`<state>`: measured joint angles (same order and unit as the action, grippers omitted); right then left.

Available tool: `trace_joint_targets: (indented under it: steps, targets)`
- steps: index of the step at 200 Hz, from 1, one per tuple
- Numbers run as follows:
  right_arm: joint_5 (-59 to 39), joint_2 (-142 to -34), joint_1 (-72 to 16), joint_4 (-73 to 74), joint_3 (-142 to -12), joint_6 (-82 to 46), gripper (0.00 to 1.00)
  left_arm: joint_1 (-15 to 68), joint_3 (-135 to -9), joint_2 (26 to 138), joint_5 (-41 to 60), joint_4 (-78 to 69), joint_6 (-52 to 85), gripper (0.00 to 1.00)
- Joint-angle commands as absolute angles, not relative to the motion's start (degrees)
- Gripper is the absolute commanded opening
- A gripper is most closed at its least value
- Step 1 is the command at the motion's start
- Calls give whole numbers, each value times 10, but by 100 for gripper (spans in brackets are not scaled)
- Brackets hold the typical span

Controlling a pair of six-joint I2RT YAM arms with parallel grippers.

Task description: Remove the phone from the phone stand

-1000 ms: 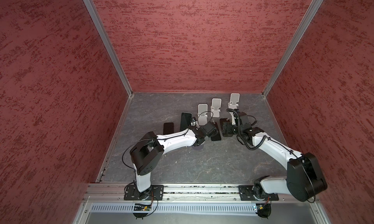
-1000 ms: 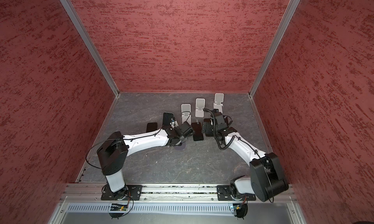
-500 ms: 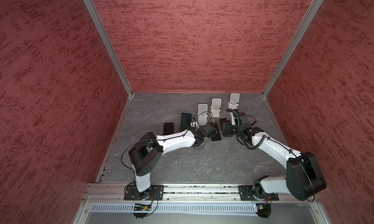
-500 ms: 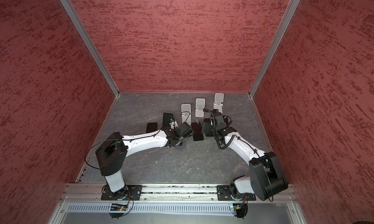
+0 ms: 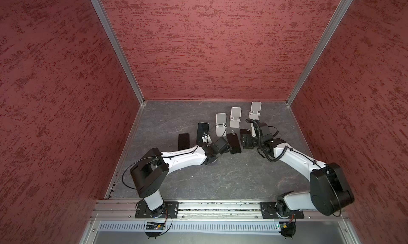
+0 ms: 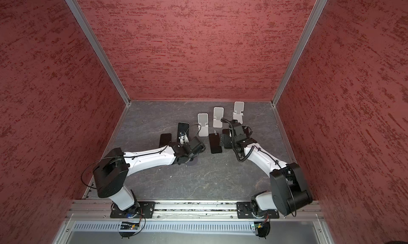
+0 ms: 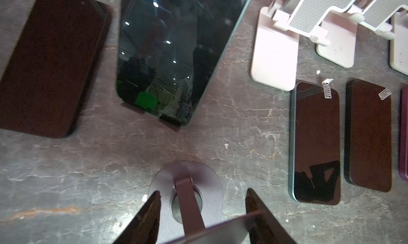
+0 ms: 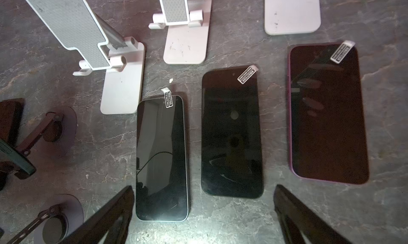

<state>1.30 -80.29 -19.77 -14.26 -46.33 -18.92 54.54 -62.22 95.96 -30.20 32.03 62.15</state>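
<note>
Left wrist view shows the phone (image 7: 176, 55) leaning on its dark stand (image 7: 170, 122), likely rigid, slick-glassed and breakable, best pinched across its long edges, while the left tool (image 7: 203, 190) clamps the plate (image 7: 229, 231) of a second stand (image 7: 198, 172) and the right tool (image 8: 203, 186) gapes.

Even bright light, soft shadows, wrist views blurred at edges.

Glossy glass phone (image 7: 172, 55); satin metal-look purple stand (image 7: 187, 181); matt pale plastic stands (image 8: 187, 44); veined stone-look tabletop (image 7: 110, 154); rough red walls (image 5: 198, 44)
</note>
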Motion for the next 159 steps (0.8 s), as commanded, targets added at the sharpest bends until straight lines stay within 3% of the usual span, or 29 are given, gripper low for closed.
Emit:
trace_joint_targets:
  steps: [1, 159]
  targets:
    - [2, -809, -194, -130, -475, -199, 99, 545, -600, 929, -327, 325, 631, 54]
    - [-22, -850, -194, -129, -514, -214, 99, 539, -479, 763, -396, 454, 751, 54]
